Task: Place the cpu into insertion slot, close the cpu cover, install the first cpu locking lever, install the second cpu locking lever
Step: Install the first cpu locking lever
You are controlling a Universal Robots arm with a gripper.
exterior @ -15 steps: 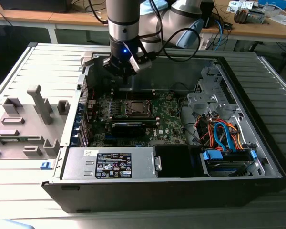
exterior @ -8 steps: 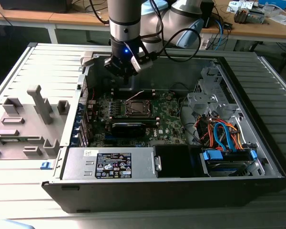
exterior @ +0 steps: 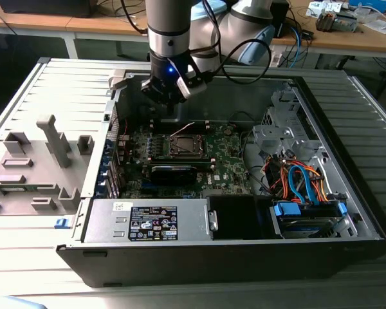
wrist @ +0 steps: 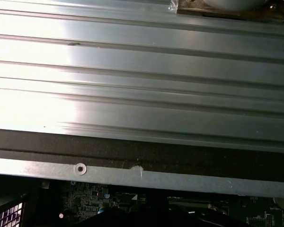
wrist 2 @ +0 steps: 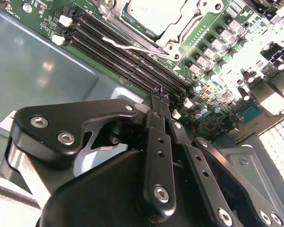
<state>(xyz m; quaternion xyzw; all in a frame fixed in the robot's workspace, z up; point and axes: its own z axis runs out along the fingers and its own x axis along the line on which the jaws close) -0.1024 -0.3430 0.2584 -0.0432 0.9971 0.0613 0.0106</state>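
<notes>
In the exterior view, a grey fixture tray lies on the ribbed table at the exterior view's left, just beside the open computer case. Further right, the gripper hangs inside the case near its far wall, above the green motherboard. Its fingers are pressed together on nothing in the second wrist view, tips over the long black memory slots.

The insertion slot sits mid-board — a square socket with a silver rim, just in front of the gripper. In the second wrist view the cpu lies seated in it, pale silver-grey, with the cpu cover framing it.

Right of the socket the board is low and open; beyond it, the drive cage and a tangle of cables crowd the case's right end.
</notes>
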